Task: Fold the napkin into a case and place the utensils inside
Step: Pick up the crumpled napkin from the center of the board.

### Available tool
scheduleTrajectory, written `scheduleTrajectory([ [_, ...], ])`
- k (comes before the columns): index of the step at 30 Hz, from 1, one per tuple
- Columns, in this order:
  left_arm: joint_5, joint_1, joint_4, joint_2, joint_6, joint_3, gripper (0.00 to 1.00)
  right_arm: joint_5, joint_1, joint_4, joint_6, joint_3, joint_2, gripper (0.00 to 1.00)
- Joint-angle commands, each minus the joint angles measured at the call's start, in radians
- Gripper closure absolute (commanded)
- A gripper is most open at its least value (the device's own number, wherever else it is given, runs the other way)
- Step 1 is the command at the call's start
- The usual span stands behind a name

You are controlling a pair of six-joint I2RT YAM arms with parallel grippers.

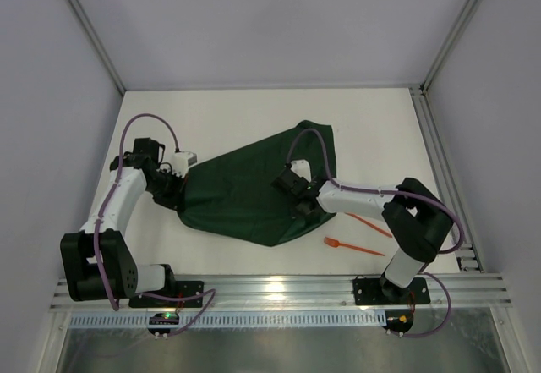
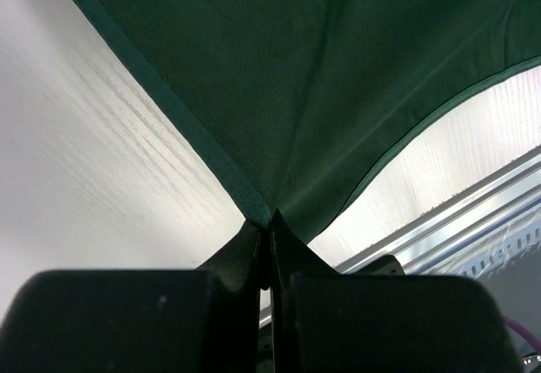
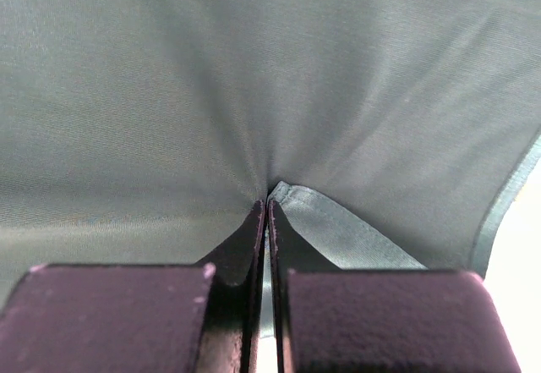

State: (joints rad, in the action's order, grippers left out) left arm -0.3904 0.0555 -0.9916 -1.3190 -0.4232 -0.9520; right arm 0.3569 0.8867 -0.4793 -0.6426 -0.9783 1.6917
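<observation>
The dark green napkin (image 1: pixel 245 187) lies spread and rumpled on the white table, partly folded over itself. My left gripper (image 1: pixel 176 195) is shut on the napkin's left corner; in the left wrist view the hemmed corner (image 2: pixel 254 204) is pinched at the closed tips (image 2: pixel 269 218). My right gripper (image 1: pixel 287 189) is over the cloth's right-middle, shut on a pucker of napkin (image 3: pixel 254 77) beside a turned-over hem (image 3: pixel 338 229), with the tips (image 3: pixel 267 200) together. Two orange utensils lie right of the cloth. One is a fork (image 1: pixel 351 246). The other (image 1: pixel 368 223) is partly under my right arm.
An aluminium rail (image 1: pixel 279 287) runs along the near table edge between the arm bases. Another rail (image 1: pixel 439 178) lines the right side. Grey enclosure walls stand behind and to both sides. White tabletop (image 1: pixel 220 119) shows beyond the napkin.
</observation>
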Motion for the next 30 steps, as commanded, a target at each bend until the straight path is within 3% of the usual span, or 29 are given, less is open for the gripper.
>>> scheduleTrajectory([
  [1,0.005,0.01,-0.041,0.037,-0.002,-0.05,1.0,0.05,-0.014,-0.05,-0.005,-0.028,-0.079,0.96],
  [7,-0.067,0.027,-0.214,0.063,-0.023,-0.278,1.0,0.131,-0.019,-0.173,0.101,-0.215,-0.265,0.96],
  [15,-0.036,0.029,-0.375,0.108,-0.005,-0.543,1.0,0.116,-0.019,-0.303,0.256,-0.431,-0.433,0.96],
  [19,0.014,0.029,-0.462,0.148,-0.009,-0.713,1.0,0.067,-0.019,-0.373,0.235,-0.435,-0.516,0.96],
  [23,0.047,0.029,-0.577,0.162,-0.02,-0.757,1.0,-0.051,-0.019,-0.415,0.163,-0.341,-0.602,0.96],
  [28,0.061,0.029,-0.489,0.089,0.027,-0.7,1.0,-0.157,-0.083,-0.282,0.185,-0.282,-0.607,0.96],
  [30,0.048,0.029,-0.42,0.019,0.069,-0.764,1.0,-0.27,-0.208,-0.212,0.224,-0.354,-0.54,0.96],
])
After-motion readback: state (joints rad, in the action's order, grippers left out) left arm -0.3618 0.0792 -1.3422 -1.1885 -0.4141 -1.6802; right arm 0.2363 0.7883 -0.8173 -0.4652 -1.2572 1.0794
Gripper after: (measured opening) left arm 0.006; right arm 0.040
